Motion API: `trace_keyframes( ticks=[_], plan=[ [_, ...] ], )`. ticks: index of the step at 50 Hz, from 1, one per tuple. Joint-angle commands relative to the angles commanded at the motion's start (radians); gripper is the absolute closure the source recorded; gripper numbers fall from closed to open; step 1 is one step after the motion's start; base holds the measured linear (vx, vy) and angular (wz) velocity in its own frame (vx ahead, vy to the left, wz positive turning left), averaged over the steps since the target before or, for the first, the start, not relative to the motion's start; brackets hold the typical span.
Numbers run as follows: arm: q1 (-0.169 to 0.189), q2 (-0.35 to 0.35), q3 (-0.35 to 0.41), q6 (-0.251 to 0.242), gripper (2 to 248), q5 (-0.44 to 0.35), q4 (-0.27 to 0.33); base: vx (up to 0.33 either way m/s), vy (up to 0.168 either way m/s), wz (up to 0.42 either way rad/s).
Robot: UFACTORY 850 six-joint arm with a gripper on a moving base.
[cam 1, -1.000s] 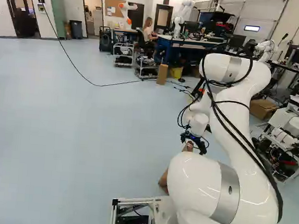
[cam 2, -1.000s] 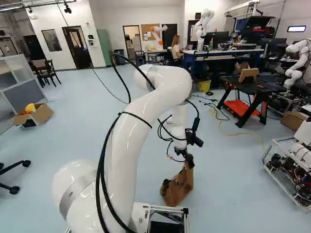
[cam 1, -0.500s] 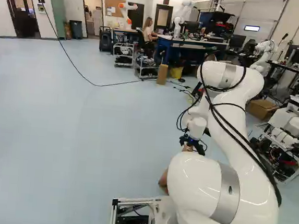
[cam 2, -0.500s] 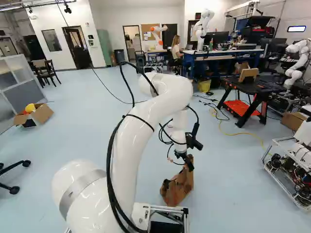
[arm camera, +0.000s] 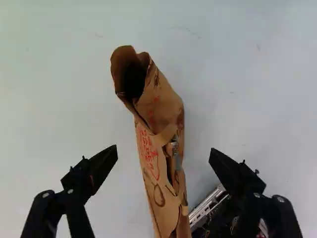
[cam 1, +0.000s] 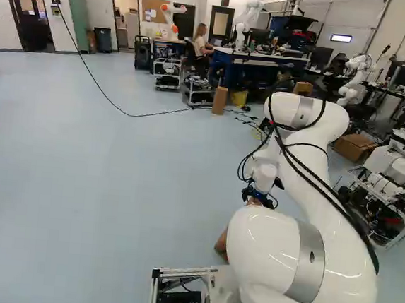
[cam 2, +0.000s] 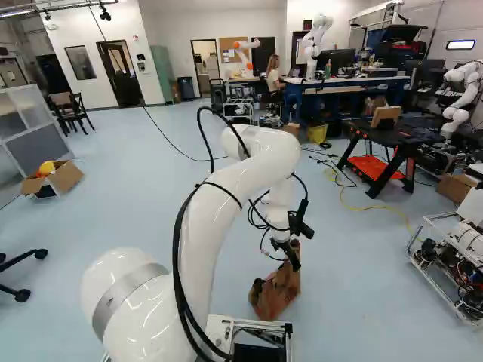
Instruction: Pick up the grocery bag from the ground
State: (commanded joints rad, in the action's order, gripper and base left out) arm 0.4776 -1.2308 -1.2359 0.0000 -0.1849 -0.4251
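Note:
In the right base view my gripper (cam 2: 290,253) is down at the upper part of the brown paper grocery bag (cam 2: 276,292), which stands on the floor just ahead of the base. The left base view shows the gripper (cam 1: 259,197) too, with most of the bag (cam 1: 221,242) hidden behind my arm. Seen from the wrist, the gripper (arm camera: 163,154) has its fingers wide apart, and the bag (arm camera: 159,148) runs through the gap between them. Bare floor shows between the bag and each finger. The bag's top is creased, with one end gaping.
The base's metal frame (arm camera: 208,204) lies close beside the bag. A black work table (cam 2: 392,136) with an orange shelf and a wheeled cart (cam 2: 445,264) stand to the right in the right base view. Another robot (cam 2: 462,94) stands beyond them.
My arm has bent lower, and the gripper has come down beside the bag's upper part. The bag and the base have not moved.

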Motion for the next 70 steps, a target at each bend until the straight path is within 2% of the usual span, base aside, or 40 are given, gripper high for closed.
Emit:
trace_keyframes(
  ticks=[43,44,48,49,53,54,58,59,64,65,69,70],
  plan=[
    [0.000,-0.160,-0.137,0.000,3,0.000,0.000,0.000,0.000,0.000],
    [0.000,-0.162,-0.138,0.000,28,0.000,0.000,0.000,0.000,0.000],
    [0.000,-0.167,-0.142,0.000,28,0.000,0.000,0.000,0.000,0.000],
    [0.000,-0.167,-0.143,0.000,65,0.000,0.000,0.000,0.000,0.000],
    [0.000,-0.169,-0.144,0.000,65,0.000,0.000,0.000,0.000,0.000],
    [0.000,-0.169,-0.145,0.000,104,0.000,0.000,0.000,0.000,0.000],
    [0.000,-0.169,-0.145,0.000,104,0.000,0.000,0.000,0.000,0.000],
    [0.000,-0.169,-0.145,0.000,143,0.000,0.000,0.000,0.000,0.000],
    [0.000,-0.169,-0.145,0.000,143,0.000,0.000,0.000,0.000,0.000],
    [0.000,-0.169,-0.145,0.000,180,0.000,0.000,0.000,0.000,0.000],
    [0.000,-0.167,-0.143,0.000,180,0.000,0.000,0.000,0.000,0.000],
    [0.000,-0.165,-0.141,0.000,217,0.000,0.000,0.000,0.000,0.000]
  ],
)
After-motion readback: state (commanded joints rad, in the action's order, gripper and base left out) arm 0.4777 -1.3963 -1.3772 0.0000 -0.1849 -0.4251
